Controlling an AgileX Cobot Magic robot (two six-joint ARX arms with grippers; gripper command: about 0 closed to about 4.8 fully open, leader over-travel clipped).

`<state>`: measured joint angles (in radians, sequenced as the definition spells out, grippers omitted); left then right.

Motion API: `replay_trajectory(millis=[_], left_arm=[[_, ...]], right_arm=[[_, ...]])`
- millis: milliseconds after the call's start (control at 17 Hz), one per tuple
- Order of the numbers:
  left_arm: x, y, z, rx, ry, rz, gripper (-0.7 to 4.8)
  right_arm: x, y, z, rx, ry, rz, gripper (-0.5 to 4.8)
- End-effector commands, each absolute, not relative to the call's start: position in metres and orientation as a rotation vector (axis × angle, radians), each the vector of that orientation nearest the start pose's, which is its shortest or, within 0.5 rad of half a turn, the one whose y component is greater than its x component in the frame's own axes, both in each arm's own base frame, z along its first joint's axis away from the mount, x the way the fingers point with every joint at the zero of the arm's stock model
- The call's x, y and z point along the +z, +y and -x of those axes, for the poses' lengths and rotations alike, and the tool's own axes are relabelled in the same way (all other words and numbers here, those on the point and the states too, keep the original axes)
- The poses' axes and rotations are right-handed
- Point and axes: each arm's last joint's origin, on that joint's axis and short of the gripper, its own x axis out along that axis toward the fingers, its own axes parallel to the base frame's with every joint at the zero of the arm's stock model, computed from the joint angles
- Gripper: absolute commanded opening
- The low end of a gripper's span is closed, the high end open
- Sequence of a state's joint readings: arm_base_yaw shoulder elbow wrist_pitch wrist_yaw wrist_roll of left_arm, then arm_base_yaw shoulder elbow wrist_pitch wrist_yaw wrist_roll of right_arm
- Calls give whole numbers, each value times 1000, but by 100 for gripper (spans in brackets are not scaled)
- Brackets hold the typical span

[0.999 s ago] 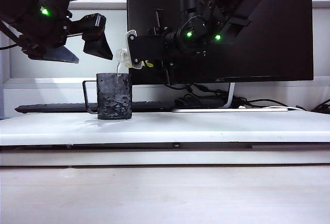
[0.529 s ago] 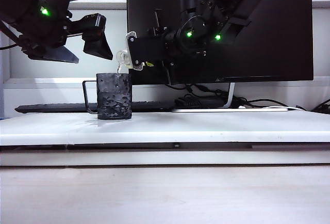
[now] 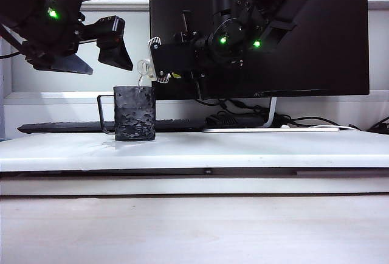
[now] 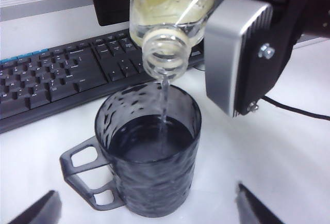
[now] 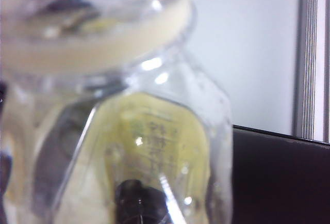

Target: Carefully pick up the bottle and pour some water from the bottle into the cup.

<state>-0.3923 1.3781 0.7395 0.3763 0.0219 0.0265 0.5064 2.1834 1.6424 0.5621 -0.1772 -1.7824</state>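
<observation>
Clear plastic, uncapped, with a yellow wrap label: that is the bottle, tipped mouth-down just above the cup. Its neck ring is pale and its shoulder shows droplets inside. In my right wrist view the bottle fills the frame, blurred, with dark characters legible on the label.

The cup is a dark grey-black mug with a hammered surface and a thin angular handle. It stands upright on the white table, in front of the keyboard. The water falls as a thin clear stream from the bottle mouth into the cup, which already holds a dark-looking pool well below its rim.

My right gripper is clamped on the bottle's body, holding it above the cup and to the cup's right in the exterior view. My left gripper hangs above and left of the cup, jaws spread wide, gripping nothing.
</observation>
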Motion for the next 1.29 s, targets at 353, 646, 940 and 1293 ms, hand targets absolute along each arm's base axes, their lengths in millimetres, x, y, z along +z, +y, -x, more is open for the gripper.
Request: replay_trajectory(millis=[353,646,940,1293], left_arm=[[243,-113,-273,-412,238,-76,479],[243,-113,-273,-415,232,-101,479],[245,-113,-273,-411,209,-97,479],[277,-104,-258,-319,68,-149,479]], right_arm=[[257,252,-441,422,-658,1694,116],[258,251,-441,450,-610,1534,116],[265,256,-438,426,-490,1127,116],[297,259,-423,347,-427,758,116]])
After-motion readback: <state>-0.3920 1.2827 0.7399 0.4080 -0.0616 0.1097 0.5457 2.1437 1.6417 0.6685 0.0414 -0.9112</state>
